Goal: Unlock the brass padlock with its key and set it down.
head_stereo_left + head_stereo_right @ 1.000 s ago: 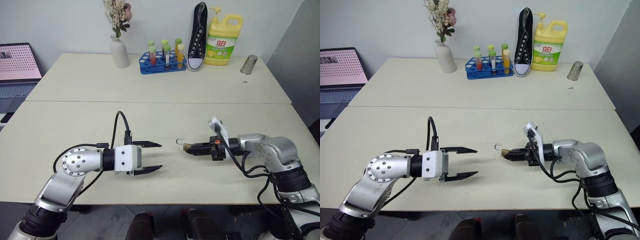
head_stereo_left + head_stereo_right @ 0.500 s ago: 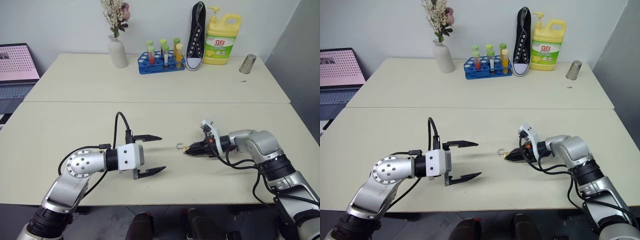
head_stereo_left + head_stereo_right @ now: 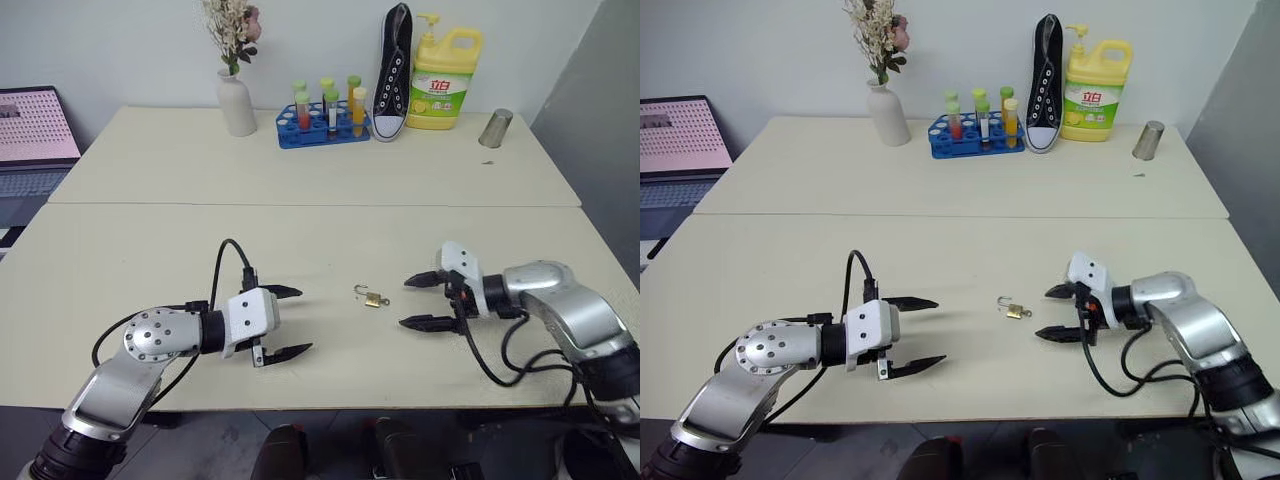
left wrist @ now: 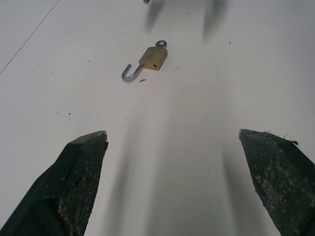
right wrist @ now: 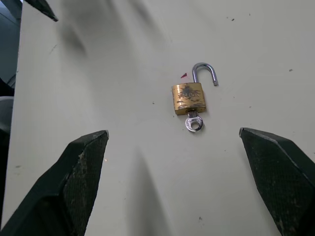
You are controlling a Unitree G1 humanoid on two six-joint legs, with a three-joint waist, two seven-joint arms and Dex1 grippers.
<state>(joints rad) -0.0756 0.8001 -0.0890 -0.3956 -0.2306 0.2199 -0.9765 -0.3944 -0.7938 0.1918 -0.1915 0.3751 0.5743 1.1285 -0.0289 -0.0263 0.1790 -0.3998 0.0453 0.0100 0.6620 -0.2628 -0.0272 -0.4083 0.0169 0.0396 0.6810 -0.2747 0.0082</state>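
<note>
Brass padlock lying free on the desk between two spread claws.

The brass padlock point(image 5: 188, 98) lies flat on the pale desk point(image 3: 320, 240), its silver shackle point(image 5: 205, 72) swung open and free at one end, and the key point(image 5: 193, 122) sticking out of the bottom of the lock body. Nothing touches it. The left claw point(image 3: 284, 322) hovers to one side of it with its two black fingers spread wide and empty, pointing toward the lock. The right claw point(image 3: 421, 300) faces it from the other side, also spread wide and empty, somewhat nearer to the lock than the left one. At the far edge of the desk stand a white vase point(image 3: 237, 104), a blue tube rack point(image 3: 323, 124), a black sneaker point(image 3: 393, 72), a yellow detergent bottle point(image 3: 444, 80) and a metal cup point(image 3: 495, 129).
</note>
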